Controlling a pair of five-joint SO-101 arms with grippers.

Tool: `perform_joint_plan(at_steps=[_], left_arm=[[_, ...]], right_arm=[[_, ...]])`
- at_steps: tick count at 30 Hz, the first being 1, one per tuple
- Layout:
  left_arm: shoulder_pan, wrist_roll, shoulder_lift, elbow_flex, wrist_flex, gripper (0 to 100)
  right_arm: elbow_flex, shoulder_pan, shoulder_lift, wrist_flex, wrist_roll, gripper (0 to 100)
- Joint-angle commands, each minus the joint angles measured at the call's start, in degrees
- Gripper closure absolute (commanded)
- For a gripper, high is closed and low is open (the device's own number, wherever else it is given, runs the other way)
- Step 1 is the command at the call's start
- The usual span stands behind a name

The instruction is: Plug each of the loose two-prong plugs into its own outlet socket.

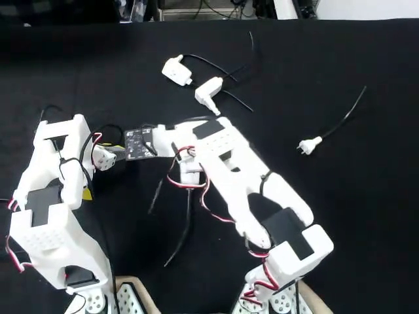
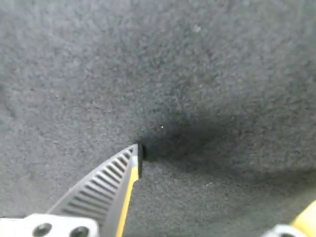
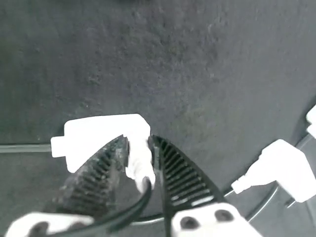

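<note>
A black, felt-like cloth covers the whole worktop (image 1: 340, 216). Beyond its far edge lie dark cables (image 1: 222, 8) and a pale surface (image 1: 366, 8). At the near edge, a tan board (image 1: 149, 296) shows against the cloth.

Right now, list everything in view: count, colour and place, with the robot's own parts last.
cloth: one, black, covering the table.
corded connectors: two, white on black cords, side by side at the far middle of the table.
small plug: one, white on a black cord, alone on the right side.
held connector: one, white, between the right tool's fingers.
loose cables: black, count unclear, trailing beneath the right arm.
left arm: one, white, left side.
right arm: one, white, reaching toward the middle.
left tool: one, black and yellow, open over bare cloth.
right tool: one, black, shut on the held connector.
</note>
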Motion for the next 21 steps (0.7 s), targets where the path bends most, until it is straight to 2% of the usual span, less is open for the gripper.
perform_joint_plan(at_steps=[1,11,16,21], left_arm=[[0.04,-0.53,-2.37,-0.22,-1.23,48],[0.04,-0.53,-2.37,-0.22,-1.23,48],[0.04,-0.53,-2.37,-0.22,-0.97,48],[0.04,-0.53,-2.37,-0.22,-0.97,48]], right_arm=[[1.89,5.01,1.98,3.96,-1.14,98.6],[5.05,3.43,0.04,1.58,-5.10,98.6],[3.12,1.14,-2.07,0.44,-13.89,98.6],[-1.01,0.18,-1.71,3.69,-16.18,98.3]])
